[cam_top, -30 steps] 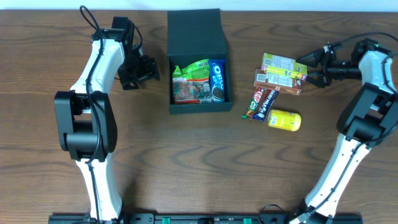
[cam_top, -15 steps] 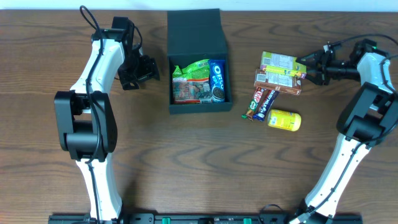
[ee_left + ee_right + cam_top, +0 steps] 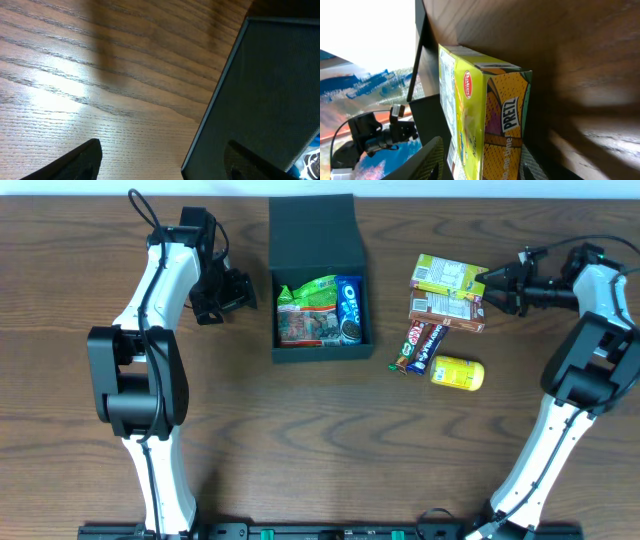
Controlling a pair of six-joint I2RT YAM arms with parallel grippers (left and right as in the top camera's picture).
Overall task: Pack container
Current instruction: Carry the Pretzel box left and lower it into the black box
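- Nearest you, on the right half of the table [image 3: 300,440], a yellow can [image 3: 458,373] lies by itself.
- Just beyond it, two snack bars [image 3: 418,344] lie side by side at an angle; one has a red wrapper.
- Past the bars sits a brown box [image 3: 446,311], lying crosswise.
- Just beyond that is the yellow-green pretzel box [image 3: 448,275]. Your right gripper [image 3: 490,286] is clamped on its right end; in the right wrist view one finger sits against each side of the box.
- The container [image 3: 322,353] stands left of the snacks, up by the middle of the far edge. It is open, with its flap lid [image 3: 315,230] laid back toward that edge. Inside, a green packet [image 3: 312,290] lies next to a blue Oreo packet [image 3: 350,305].
- Your left gripper [image 3: 238,290] hangs just beside the container's left wall, not touching it. Its fingers are spread wide with nothing between them.
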